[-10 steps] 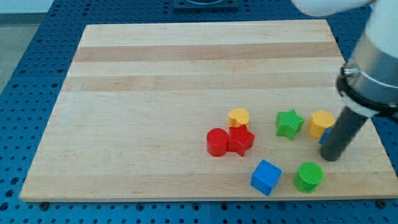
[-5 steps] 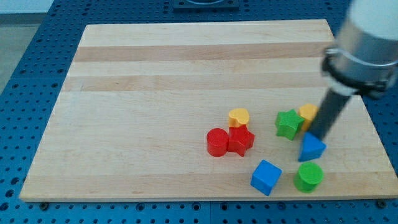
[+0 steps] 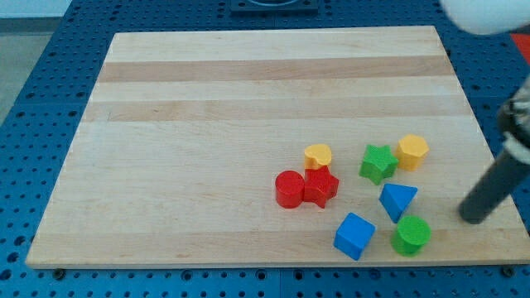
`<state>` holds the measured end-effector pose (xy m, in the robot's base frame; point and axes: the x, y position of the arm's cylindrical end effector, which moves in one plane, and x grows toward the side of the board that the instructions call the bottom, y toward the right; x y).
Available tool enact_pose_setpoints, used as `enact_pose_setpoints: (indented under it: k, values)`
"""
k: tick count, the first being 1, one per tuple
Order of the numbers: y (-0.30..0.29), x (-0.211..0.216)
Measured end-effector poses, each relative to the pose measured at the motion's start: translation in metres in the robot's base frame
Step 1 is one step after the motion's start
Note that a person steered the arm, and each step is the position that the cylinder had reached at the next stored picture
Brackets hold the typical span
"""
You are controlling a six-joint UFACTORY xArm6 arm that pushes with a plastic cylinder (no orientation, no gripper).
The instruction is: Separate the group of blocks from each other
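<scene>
Several blocks lie in the board's lower right. A red cylinder touches a red star, and a small yellow block touches the star's top. A green star sits close beside a yellow hexagon. A blue triangle lies just above a green cylinder. A blue cube sits left of the cylinder. My tip is at the view's right, well right of the blue triangle and green cylinder, touching no block.
The wooden board lies on a blue perforated table. The board's right edge runs just beside my tip.
My tip swept left into the yellow hexagon and green star, nudging them left and pushing the blue triangle left toward the green cylinder, then withdrew to the right edge.
</scene>
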<state>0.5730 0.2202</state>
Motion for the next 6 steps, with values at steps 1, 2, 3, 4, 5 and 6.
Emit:
enact_pose_setpoints:
  k: [1,2,3,4,5,6]
  values:
    - [-0.068,-0.016]
    - [-0.14,-0.056]
    - [-0.214,-0.091]
    - [-0.263,-0.103]
    - [-0.265,-0.103]
    - [-0.265,-0.103]
